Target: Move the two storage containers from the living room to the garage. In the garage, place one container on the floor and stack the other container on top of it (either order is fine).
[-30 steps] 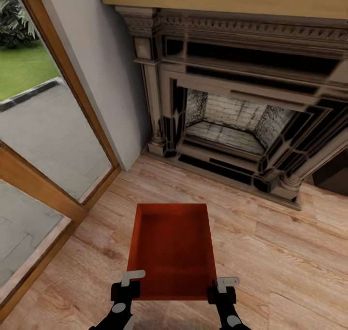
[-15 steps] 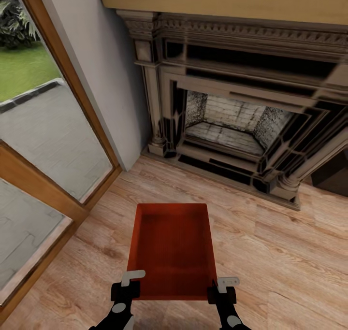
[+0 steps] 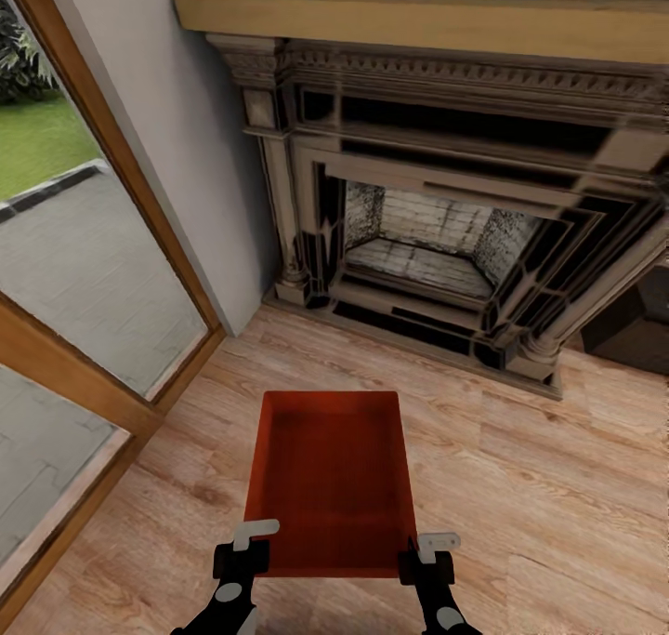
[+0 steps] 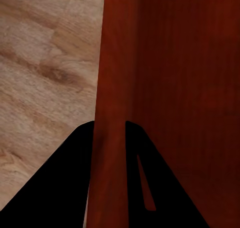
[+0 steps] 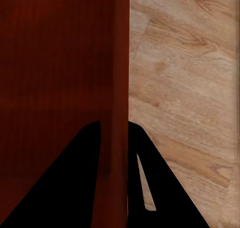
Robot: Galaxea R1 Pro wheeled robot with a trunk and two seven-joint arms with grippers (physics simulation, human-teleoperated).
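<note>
One red-orange open-topped storage container [image 3: 332,482] hangs in front of me above the light wood plank floor of the living room. My left gripper [image 3: 243,553] is shut on its near left wall, and my right gripper [image 3: 426,557] is shut on its near right wall. In the left wrist view the thin container wall [image 4: 110,112] runs between the two dark fingers [image 4: 70,188]. The right wrist view shows the other wall [image 5: 119,102] pinched the same way between the fingers [image 5: 75,188]. The bin looks empty.
A dark ornate fireplace [image 3: 446,217] under a wood mantel and red brick stands ahead. A wood-framed glass door [image 3: 84,272] runs along the left, with a grey wall corner [image 3: 200,179] between them. Plank floor [image 3: 539,486] spreads to the right.
The whole head view has shifted: fireplace and door sit lower and further left, and red brick now shows at the top. The container and both grippers keep their place in the picture.
</note>
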